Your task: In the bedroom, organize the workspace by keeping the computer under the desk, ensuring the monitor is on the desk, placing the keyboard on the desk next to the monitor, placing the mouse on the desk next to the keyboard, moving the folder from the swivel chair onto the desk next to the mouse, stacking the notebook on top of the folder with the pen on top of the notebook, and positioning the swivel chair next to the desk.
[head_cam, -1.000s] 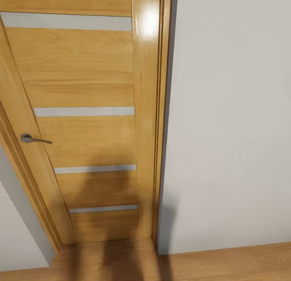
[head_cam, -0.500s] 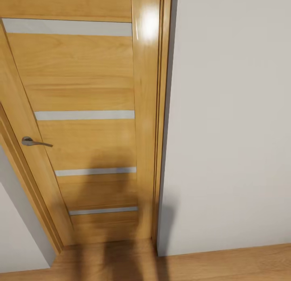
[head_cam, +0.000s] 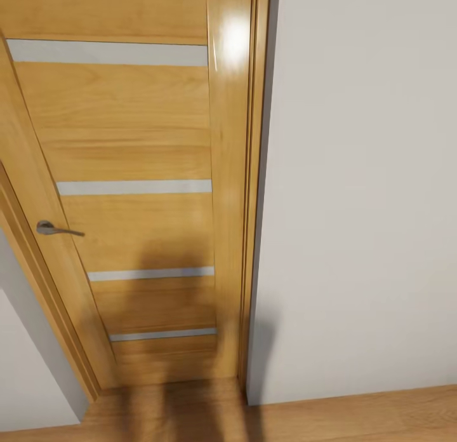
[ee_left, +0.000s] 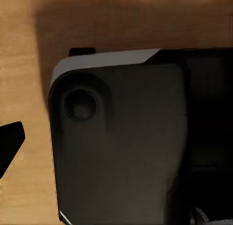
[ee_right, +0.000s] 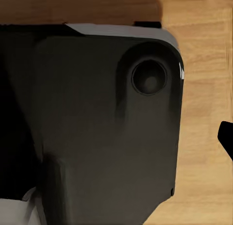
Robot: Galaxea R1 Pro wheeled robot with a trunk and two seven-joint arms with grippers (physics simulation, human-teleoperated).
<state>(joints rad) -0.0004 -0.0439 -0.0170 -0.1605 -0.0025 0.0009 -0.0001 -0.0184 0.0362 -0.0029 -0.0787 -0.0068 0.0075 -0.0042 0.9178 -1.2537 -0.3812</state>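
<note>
The robot faces a closed wooden door (head_cam: 127,194) with a lever handle (head_cam: 57,229), likely in transit; either pincer's state I cannot tell.

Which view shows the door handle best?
The head view: the grey lever door handle stands out sharply against the wooden door. Both wrist views look down at the robot's dark base over wood floor instead.

Wooden door (head_cam: 127,194) (closed), white wall (head_cam: 362,194)
</note>
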